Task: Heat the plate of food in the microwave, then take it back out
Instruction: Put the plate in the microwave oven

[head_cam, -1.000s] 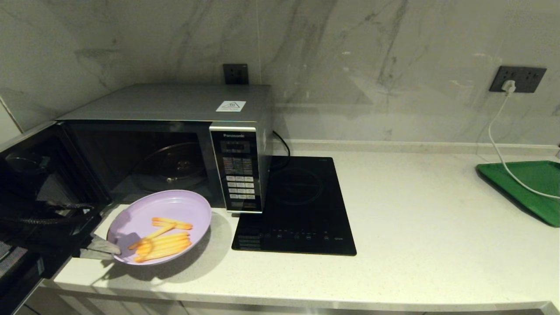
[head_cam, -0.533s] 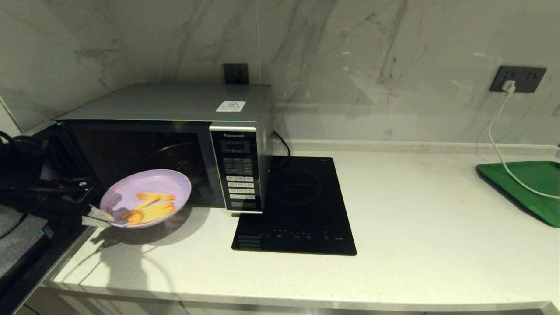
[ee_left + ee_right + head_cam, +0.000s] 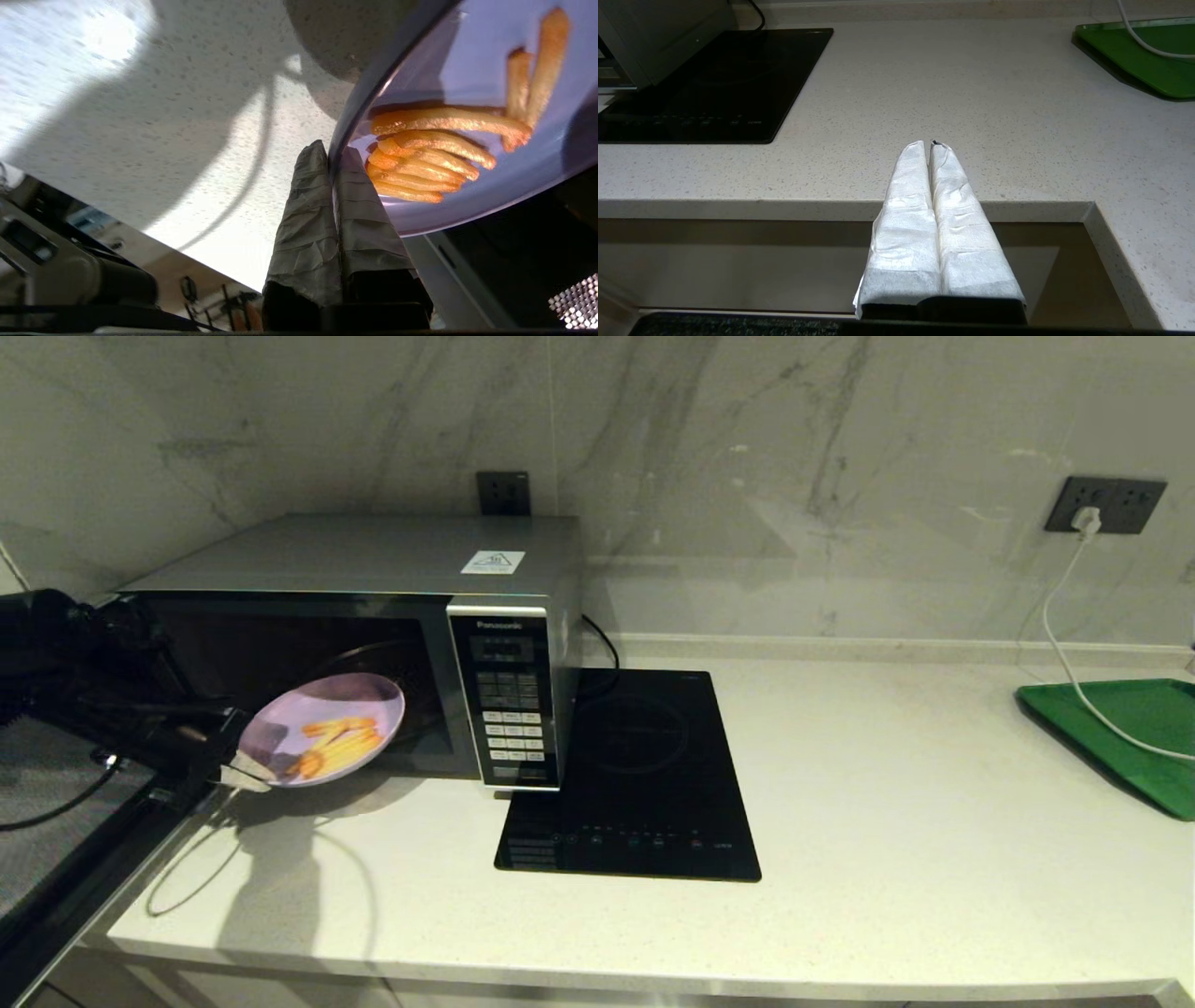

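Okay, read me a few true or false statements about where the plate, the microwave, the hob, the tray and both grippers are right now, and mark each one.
1. The left gripper is shut on the rim of the plate of food. True.
2. The plate rests flat on the counter. False: it is held tilted in the air at the microwave opening.
3. The microwave door is open. True.
4. The green tray lies on the black hob. False: it lies apart, far to the right.
5. The right gripper holds a fry. False: it is shut and empty.

Plate of food (image 3: 322, 731) tilted at the microwave (image 3: 373, 644) mouth, seemingly pinched by left hand (image 3: 245, 773).
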Robot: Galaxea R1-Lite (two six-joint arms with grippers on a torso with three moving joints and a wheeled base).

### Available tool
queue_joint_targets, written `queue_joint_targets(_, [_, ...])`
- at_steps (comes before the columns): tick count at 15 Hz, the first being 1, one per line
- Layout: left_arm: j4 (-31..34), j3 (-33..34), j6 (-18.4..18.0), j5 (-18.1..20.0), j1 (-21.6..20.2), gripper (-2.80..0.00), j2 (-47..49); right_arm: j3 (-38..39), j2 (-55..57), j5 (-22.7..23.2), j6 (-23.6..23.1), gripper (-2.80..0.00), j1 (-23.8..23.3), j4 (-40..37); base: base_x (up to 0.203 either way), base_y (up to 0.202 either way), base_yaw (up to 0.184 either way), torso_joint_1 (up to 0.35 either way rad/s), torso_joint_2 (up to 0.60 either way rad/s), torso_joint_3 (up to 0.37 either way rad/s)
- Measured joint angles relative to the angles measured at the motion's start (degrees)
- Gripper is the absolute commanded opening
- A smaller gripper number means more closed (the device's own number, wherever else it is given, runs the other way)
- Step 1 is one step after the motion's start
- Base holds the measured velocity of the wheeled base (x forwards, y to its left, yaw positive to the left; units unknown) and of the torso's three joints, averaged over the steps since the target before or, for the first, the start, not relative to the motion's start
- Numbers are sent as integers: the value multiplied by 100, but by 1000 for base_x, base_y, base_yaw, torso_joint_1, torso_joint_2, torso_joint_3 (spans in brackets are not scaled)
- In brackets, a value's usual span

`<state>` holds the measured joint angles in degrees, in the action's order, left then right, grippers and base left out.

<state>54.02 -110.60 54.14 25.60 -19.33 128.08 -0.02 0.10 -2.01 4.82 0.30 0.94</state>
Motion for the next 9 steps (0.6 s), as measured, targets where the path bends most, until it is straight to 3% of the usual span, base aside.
queue_joint_targets(9, [-53,-42,1323,172,479,-280,-6,0,0,0,-11,-280,0,0,0,0,0,0,0,0])
